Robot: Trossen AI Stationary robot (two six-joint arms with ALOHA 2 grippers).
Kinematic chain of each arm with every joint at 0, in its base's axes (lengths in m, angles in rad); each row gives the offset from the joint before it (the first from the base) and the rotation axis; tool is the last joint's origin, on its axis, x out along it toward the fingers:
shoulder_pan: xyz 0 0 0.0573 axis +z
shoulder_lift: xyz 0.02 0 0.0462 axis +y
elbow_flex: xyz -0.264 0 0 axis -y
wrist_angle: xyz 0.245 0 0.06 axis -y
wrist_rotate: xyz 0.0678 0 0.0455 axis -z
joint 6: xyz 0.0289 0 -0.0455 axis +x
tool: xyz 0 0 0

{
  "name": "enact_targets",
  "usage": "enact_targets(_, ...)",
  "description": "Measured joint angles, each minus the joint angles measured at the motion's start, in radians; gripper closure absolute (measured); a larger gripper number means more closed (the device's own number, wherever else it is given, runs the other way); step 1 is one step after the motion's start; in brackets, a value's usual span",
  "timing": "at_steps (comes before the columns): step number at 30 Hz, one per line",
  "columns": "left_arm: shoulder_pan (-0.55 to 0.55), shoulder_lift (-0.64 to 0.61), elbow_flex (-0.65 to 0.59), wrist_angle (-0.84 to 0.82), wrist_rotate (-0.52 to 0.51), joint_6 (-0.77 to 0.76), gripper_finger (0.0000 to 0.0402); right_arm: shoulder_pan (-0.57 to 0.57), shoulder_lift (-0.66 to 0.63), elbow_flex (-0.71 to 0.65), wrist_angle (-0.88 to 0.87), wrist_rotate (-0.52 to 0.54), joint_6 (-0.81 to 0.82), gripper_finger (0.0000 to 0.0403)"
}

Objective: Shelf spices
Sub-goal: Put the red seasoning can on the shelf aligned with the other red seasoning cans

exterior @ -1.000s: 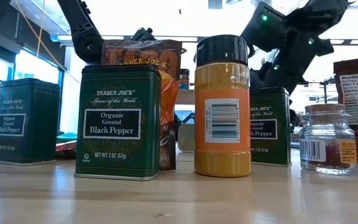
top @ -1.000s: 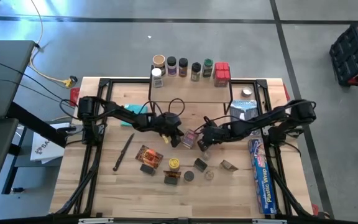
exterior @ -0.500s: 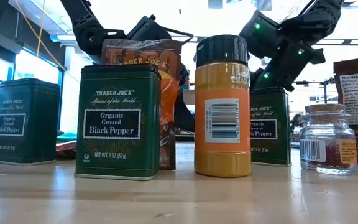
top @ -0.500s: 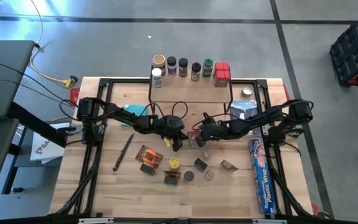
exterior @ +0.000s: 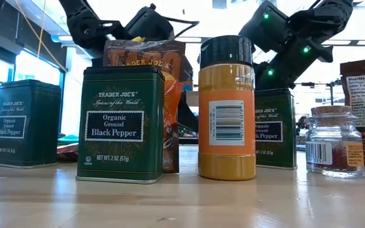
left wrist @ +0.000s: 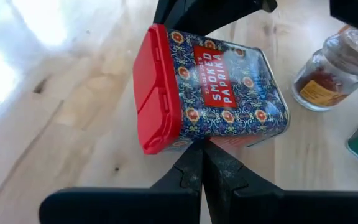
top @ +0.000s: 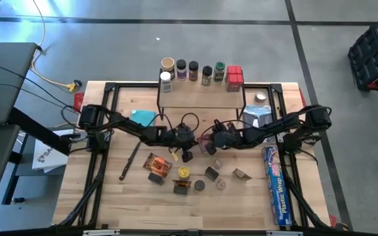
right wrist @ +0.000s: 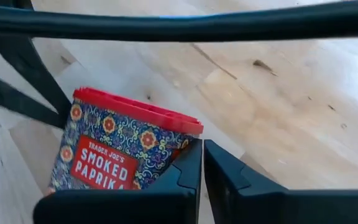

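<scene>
A blue patterned smoked paprika tin (left wrist: 229, 93) with a red lid (left wrist: 157, 93) lies label up on the table's middle (top: 207, 146). My left gripper (left wrist: 201, 152) is shut against one long side. My right gripper (right wrist: 202, 152) is shut at the opposite side, near the tin's lid end. More spices lie nearer the front edge: an orange packet (top: 157, 162), dark tins (top: 210, 173) and a yellow jar (top: 184, 172). The shelf (top: 202, 98) stands at the far middle, with a row of jars (top: 193, 69) and a red box (top: 234, 77) along its far edge. My left gripper's shut fingertips (left wrist: 194, 155) meet the paprika tin's long side (left wrist: 197, 138), about midway along it. They slant down at it from the table's left. My right gripper's shut fingertips (right wrist: 188, 158) meet the tin's edge near its lid corner (right wrist: 176, 152), slanting down from the table's right.
A long plastic-wrap box (top: 275, 187) lies along the right edge. A teal cloth (top: 143, 117) and a black stick-like tool (top: 130, 160) lie at the left. A small glass jar (left wrist: 328, 78) stands close beside the tin. A box (top: 258, 115) stands right of the shelf.
My left gripper has barely moved beside the paprika tin, and its wrist has rolled. My right gripper has moved a little and closed beside the tin while its wrist turned.
</scene>
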Motion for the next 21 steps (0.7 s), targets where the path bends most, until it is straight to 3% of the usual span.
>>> enact_targets(6,-0.018,-0.046,0.0,-0.023,-0.083,0.049,0.0401,0.011,-0.04,0.0,0.004,0.043,-0.038,0.039)
enact_targets(16,-0.019,-0.101,0.0,-0.071,-0.092,0.058,0.0401,0.023,-0.08,0.001,0.0,0.051,-0.04,0.039)
enact_targets(21,-0.039,-0.101,0.0,-0.1,-0.192,0.102,0.0401,0.069,-0.08,0.001,0.002,0.12,-0.069,0.039)
